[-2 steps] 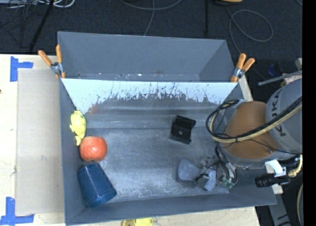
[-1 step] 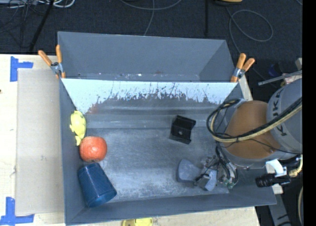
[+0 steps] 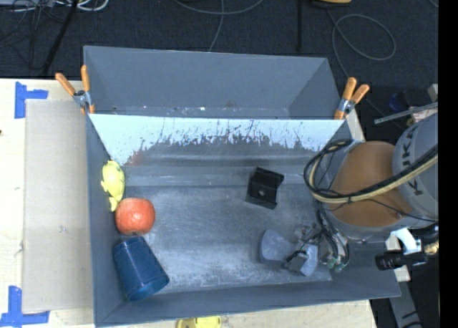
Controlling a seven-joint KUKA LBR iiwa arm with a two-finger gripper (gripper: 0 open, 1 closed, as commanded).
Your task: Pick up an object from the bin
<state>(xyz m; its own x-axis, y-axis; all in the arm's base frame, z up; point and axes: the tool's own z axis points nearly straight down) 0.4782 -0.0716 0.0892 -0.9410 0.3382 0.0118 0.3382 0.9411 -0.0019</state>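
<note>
My gripper [image 3: 303, 256] hung low at the lower right of the grey bin [image 3: 207, 94], just beside a grey rounded lump [image 3: 271, 245] on the floor. Whether it was clenched or released, I could not tell. A black block [image 3: 264, 187] lay nearby, toward the middle. Well apart, along the left wall, sat a yellow toy [image 3: 112, 182], a red-orange ball [image 3: 134, 216] and a tipped blue cup [image 3: 139, 268].
</note>
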